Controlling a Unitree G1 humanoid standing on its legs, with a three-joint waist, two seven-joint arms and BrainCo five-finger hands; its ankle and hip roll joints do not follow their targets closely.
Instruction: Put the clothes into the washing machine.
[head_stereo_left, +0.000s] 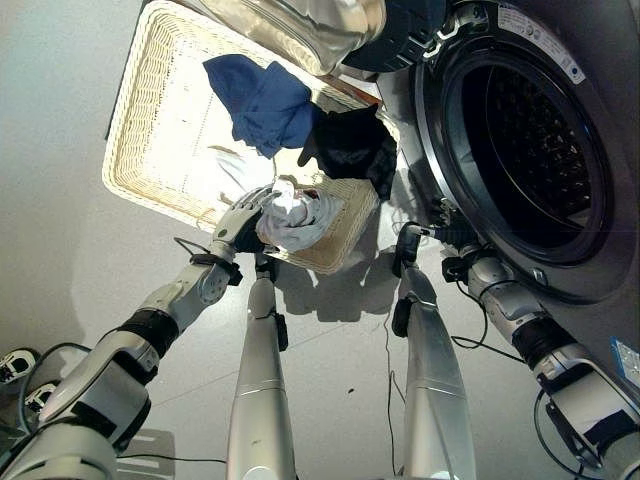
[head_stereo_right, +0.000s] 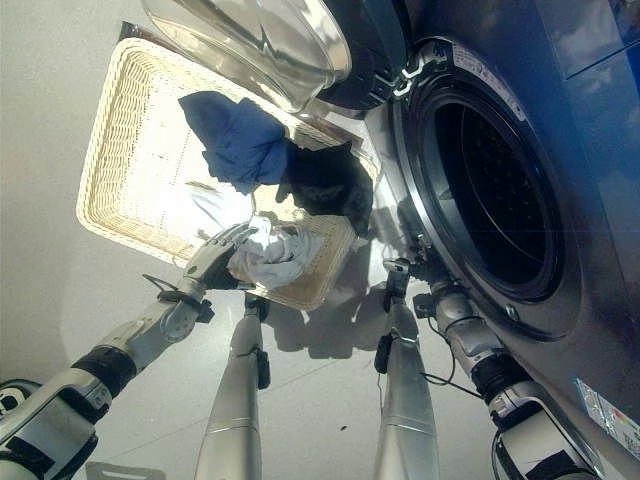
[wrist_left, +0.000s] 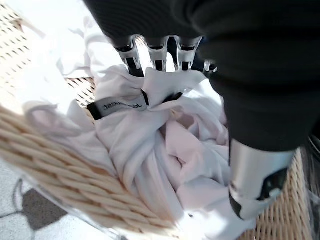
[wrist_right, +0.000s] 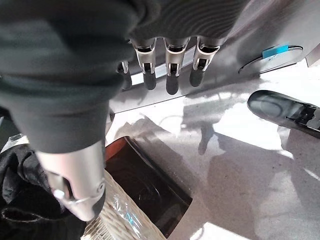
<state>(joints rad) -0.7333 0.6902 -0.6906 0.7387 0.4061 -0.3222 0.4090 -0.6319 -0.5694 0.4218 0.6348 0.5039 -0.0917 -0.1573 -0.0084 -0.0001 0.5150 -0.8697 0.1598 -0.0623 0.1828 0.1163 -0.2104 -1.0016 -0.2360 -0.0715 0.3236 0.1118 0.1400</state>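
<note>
A wicker basket (head_stereo_left: 130, 140) lies on the floor left of the washing machine. A white garment (head_stereo_left: 298, 218) is bunched at the basket's near corner, and my left hand (head_stereo_left: 243, 222) is open over it. In the left wrist view the fingers (wrist_left: 131, 59) are spread over the white cloth (wrist_left: 165, 145), with the thumb (wrist_left: 255, 180) apart from them. A blue garment (head_stereo_left: 262, 100) and a black garment (head_stereo_left: 350, 145) lie further back in the basket. My right hand (head_stereo_left: 455, 255) hangs low by the drum's lower rim, its fingers (wrist_right: 172, 75) relaxed and holding nothing.
The washing machine's drum (head_stereo_left: 530, 150) stands open on the right. Its round glass door (head_stereo_left: 300, 30) is swung out over the basket's far end. Grey floor (head_stereo_left: 60, 230) lies to the left of the basket.
</note>
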